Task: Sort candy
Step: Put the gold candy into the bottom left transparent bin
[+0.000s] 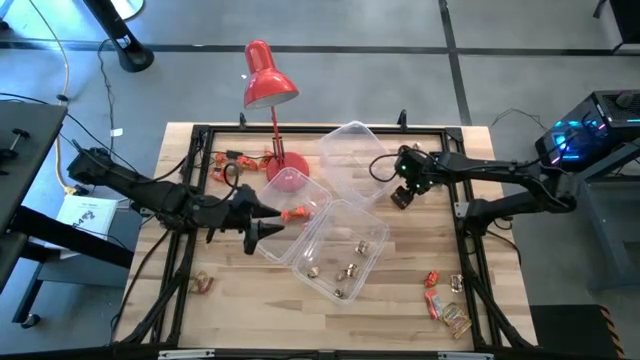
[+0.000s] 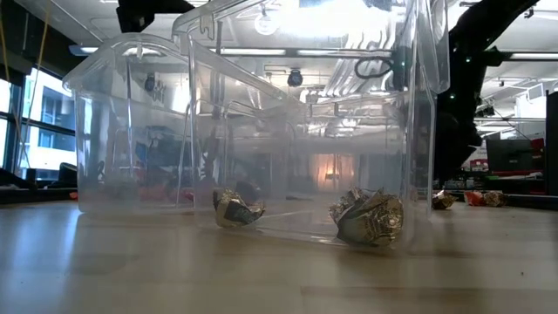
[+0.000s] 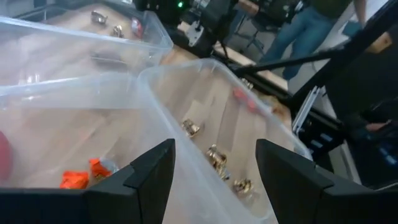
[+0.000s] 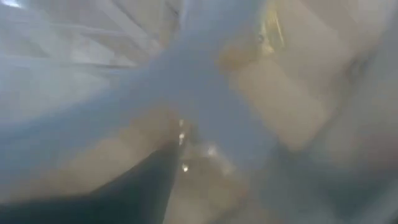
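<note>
Three clear tubs stand mid-table. The left tub (image 1: 300,205) holds red-orange candy (image 1: 295,213) (image 3: 78,178). The middle tub (image 1: 372,243) holds several gold-silver candies (image 1: 347,270) (image 3: 214,158) (image 2: 370,218). The far tub (image 1: 352,150) shows nothing inside. My left gripper (image 1: 268,228) (image 3: 214,168) is open and empty, hovering at the left tub's near-left side and pointing right. My right gripper (image 1: 402,193) hangs beside the far tub's right wall; its wrist view is blurred against clear plastic. Loose candy lies at the far left (image 1: 225,160), near left (image 1: 201,283) and near right (image 1: 447,303).
A red desk lamp (image 1: 268,80) stands with its base (image 1: 288,170) at the left tub's far corner. A black frame (image 1: 200,135) runs around the wooden table top. Bare wood shows along the near edge (image 1: 260,320). People stand in the room beyond.
</note>
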